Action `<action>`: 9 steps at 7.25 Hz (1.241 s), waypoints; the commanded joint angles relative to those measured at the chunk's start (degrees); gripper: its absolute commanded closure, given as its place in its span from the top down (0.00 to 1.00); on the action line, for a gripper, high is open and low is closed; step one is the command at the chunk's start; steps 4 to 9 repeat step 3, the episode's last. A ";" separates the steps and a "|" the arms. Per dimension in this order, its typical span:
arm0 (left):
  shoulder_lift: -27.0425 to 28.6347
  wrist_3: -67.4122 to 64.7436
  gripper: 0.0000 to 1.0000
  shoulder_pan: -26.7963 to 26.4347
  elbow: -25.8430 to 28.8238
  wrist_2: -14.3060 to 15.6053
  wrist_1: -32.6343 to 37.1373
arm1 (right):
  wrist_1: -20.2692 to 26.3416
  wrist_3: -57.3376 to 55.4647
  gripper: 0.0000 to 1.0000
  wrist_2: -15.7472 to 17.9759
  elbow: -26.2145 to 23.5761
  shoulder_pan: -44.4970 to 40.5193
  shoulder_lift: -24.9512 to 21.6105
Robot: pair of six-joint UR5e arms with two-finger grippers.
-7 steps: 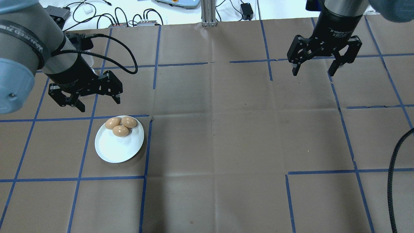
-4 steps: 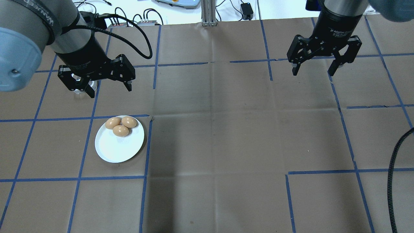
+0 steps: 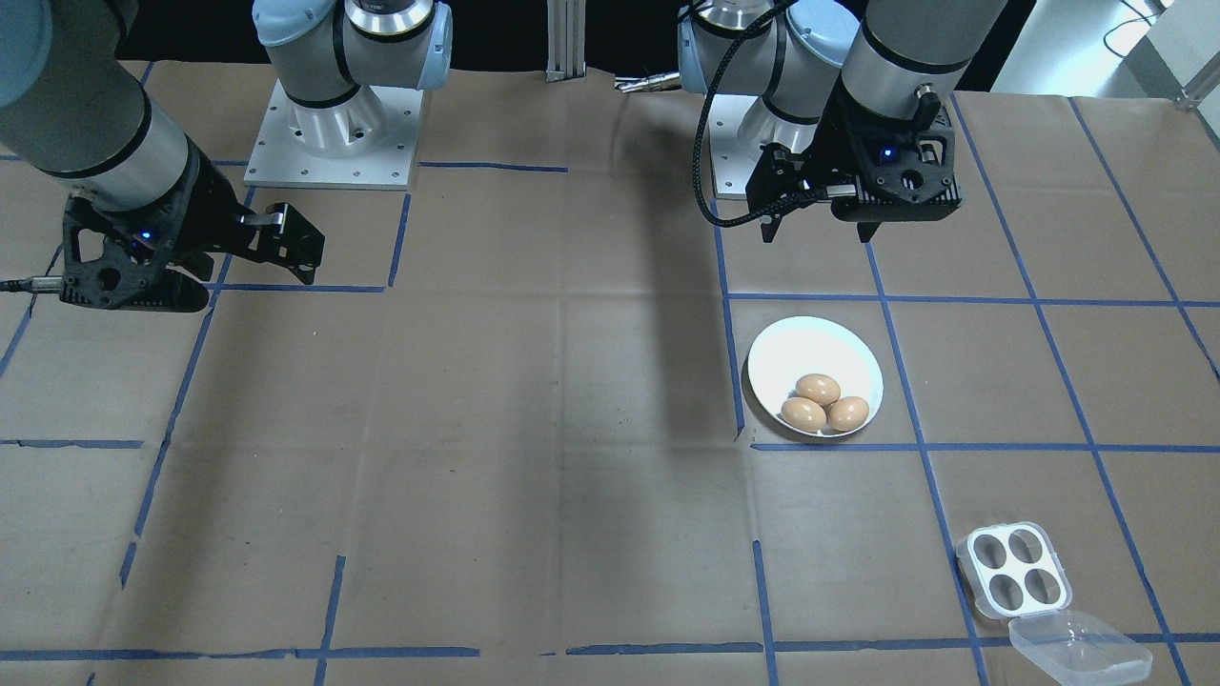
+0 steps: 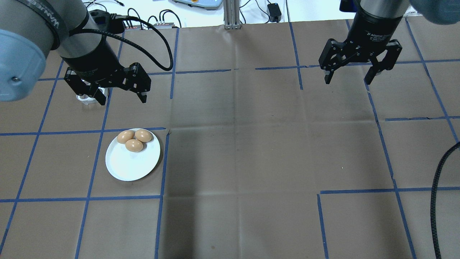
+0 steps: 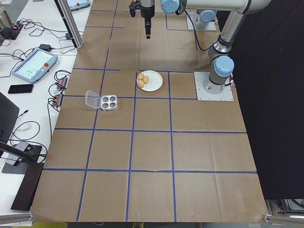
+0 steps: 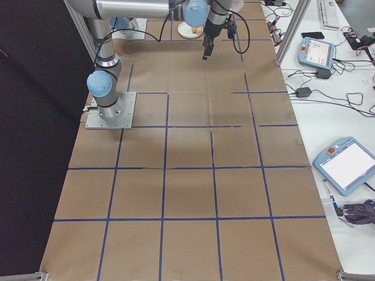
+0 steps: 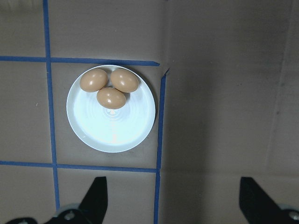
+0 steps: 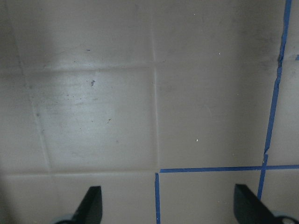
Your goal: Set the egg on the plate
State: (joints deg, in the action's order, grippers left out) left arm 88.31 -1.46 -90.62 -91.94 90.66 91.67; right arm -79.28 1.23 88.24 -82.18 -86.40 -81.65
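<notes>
Fingers [image 4: 143,92] of both arms spread empty; three eggs [image 4: 134,140] on plate [image 4: 125,167].

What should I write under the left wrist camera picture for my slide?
Looking down past the open left gripper: three brown eggs huddle together at one edge of the plate.
</notes>
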 commanded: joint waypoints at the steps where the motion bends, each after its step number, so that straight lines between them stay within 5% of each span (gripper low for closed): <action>1: 0.02 0.32 1.00 0.01 0.01 0.05 0.00 | 0.00 0.00 1.00 0.00 0.00 0.00 0.00; 9: 0.28 0.32 1.00 0.01 0.01 0.13 -0.08 | 0.00 0.00 1.00 0.00 0.00 0.00 0.00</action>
